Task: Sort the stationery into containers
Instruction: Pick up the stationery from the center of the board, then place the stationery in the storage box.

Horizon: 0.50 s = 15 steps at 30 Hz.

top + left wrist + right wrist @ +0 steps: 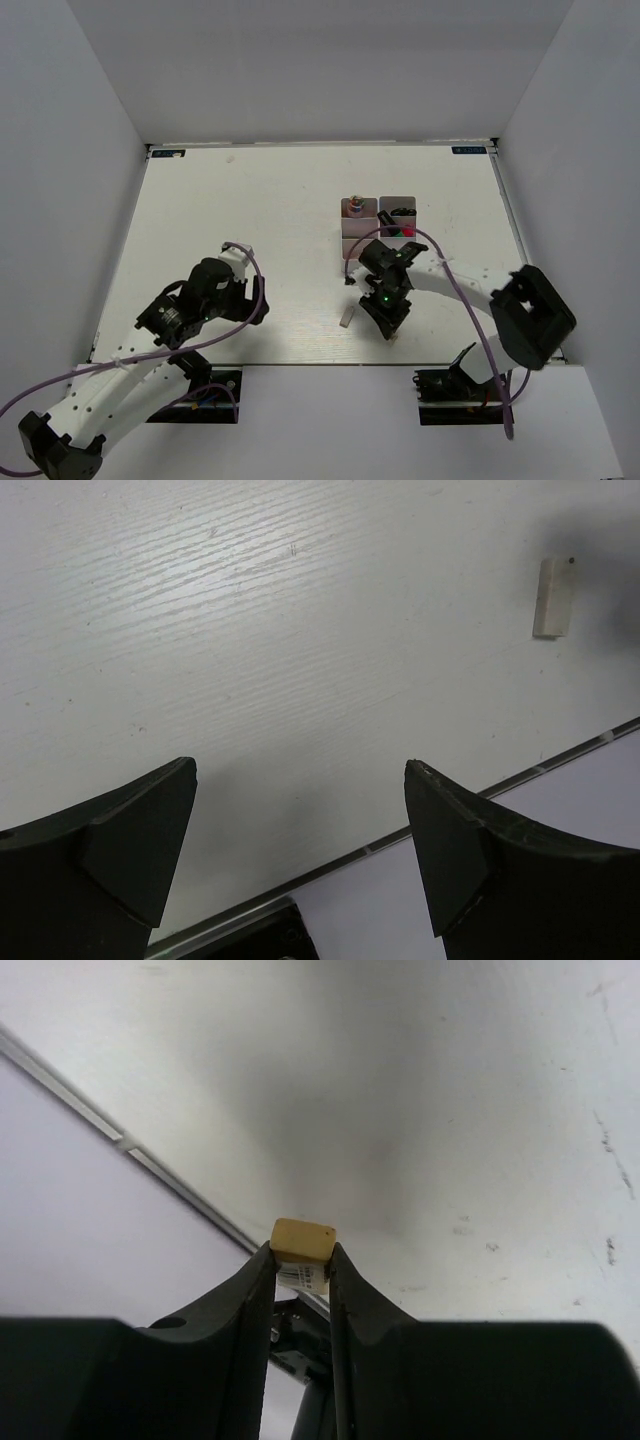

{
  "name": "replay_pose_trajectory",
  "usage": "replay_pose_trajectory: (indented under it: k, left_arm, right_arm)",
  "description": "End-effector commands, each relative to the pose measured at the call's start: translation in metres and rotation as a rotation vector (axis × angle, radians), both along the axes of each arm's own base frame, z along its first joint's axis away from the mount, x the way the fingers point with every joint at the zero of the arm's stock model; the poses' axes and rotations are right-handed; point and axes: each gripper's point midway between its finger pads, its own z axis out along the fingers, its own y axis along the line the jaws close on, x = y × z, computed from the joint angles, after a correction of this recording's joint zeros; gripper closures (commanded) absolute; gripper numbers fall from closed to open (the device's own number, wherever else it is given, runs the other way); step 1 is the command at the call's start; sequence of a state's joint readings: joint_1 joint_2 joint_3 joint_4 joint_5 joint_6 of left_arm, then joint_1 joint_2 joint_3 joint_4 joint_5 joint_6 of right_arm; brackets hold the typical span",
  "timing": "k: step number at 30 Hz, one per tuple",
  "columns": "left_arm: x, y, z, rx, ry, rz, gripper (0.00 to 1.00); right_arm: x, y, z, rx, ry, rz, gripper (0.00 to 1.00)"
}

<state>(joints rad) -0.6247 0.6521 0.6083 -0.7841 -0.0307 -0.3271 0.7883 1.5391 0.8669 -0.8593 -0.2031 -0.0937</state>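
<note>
My right gripper (392, 328) is shut on a tan eraser block (303, 1241) and holds it just above the table near the front edge; in the right wrist view (300, 1260) the block sits between the fingertips. A small pale eraser block (347, 319) lies on the table just left of it, and shows in the left wrist view (556, 597). The white bins (379, 225) stand behind the right gripper, holding markers and black scissors handles. My left gripper (235, 262) is open and empty over the table at the left, seen in the left wrist view (300, 850).
The table's front edge with its metal strip (520, 778) runs close below both grippers. White walls enclose the table on three sides. The arm bases (455, 385) sit at the near edge.
</note>
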Motion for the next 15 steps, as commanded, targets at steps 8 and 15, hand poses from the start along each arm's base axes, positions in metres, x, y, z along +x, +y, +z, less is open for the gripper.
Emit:
replay_pose_trajectory:
  k: [8,15]
  left_arm:
    - [-0.008,-0.030,0.000,-0.113,0.079,-0.090,0.15]
    - [-0.009,-0.046,-0.003,-0.132,0.111,-0.129,0.18]
  right_arm:
    - [0.081,-0.004,0.083,0.082,-0.582,0.120,1.00]
    - [0.158,-0.027,0.108,-0.142,-0.927,0.139,1.00]
